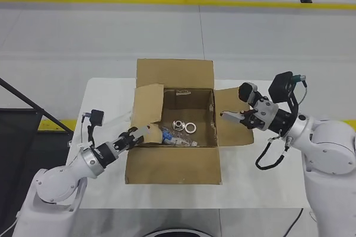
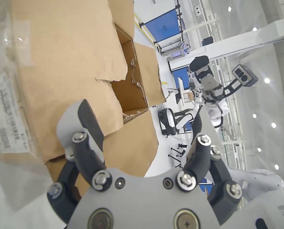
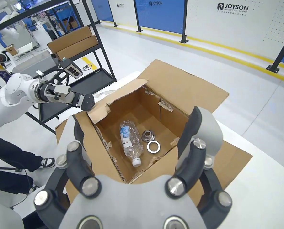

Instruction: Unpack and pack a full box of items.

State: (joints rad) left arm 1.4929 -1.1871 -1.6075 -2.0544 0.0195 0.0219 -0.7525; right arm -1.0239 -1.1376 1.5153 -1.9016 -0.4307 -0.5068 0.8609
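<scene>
An open cardboard box (image 1: pixel 172 166) stands mid-table with its flaps spread. On its floor lie a crushed clear plastic bottle (image 3: pixel 130 141) with a white cap, a metal flange (image 3: pixel 148 135) and a flat metal ring (image 3: pixel 153 146); from above the bottle (image 1: pixel 177 140) lies in front of the two metal parts (image 1: pixel 185 126). My left gripper (image 1: pixel 136 137) is open at the torn left flap (image 2: pixel 67 60), one finger (image 2: pixel 89 122) close against the cardboard. My right gripper (image 3: pixel 134 129) is open above the right flap (image 1: pixel 234 127), with nothing between its fingers.
The white table (image 1: pixel 107 95) has free room right and left of the box. A clear plastic bag with a printed label (image 2: pixel 5 110) lies by the box's left side. A black shelf cart (image 3: pixel 84 82) stands off the table's left edge.
</scene>
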